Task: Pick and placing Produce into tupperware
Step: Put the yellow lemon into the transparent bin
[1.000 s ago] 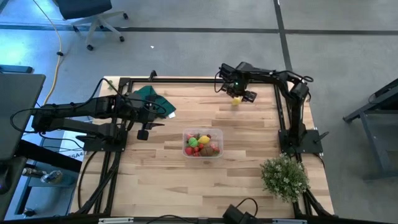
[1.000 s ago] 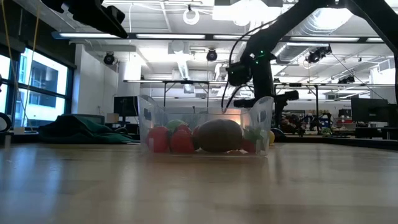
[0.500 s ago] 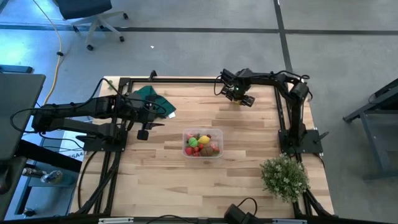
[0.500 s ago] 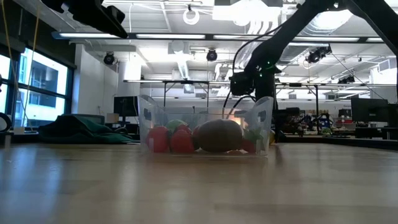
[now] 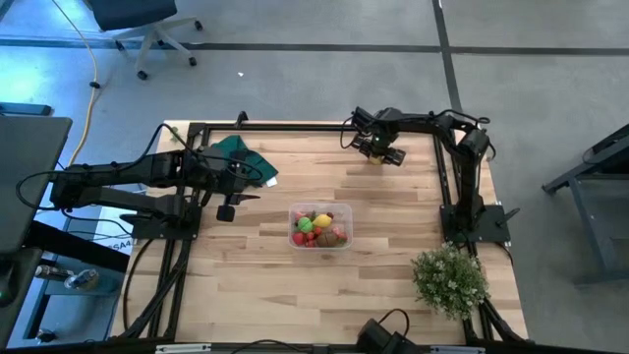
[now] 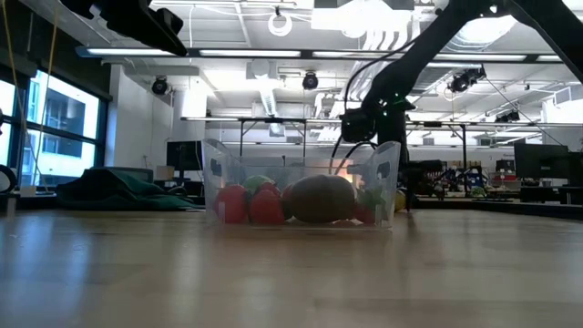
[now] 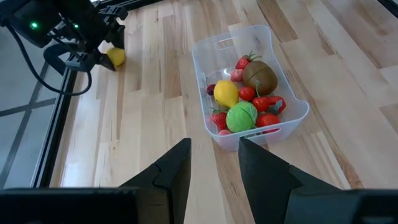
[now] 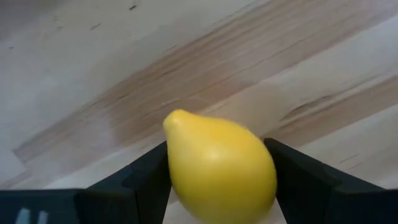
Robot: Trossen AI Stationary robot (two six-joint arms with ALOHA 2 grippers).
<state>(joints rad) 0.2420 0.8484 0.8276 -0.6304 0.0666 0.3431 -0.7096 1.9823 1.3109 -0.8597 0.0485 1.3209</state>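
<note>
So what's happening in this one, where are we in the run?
The right gripper is down at the far side of the table, its fingers on either side of a yellow lemon resting on the wood. The clear tub in the middle already holds several toy fruits and vegetables. The left gripper waits open, off to the tub's left, beside the green cloth.

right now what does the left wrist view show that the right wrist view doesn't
Only the left wrist view shows the tub with its produce: a green piece, a brown one, red ones, a second yellow one. It also shows the left gripper, open, away from the tub, and the right arm's body. Only the right wrist view shows the right gripper's fingers flanking the lemon up close. Both show that lemon and the table.
</note>
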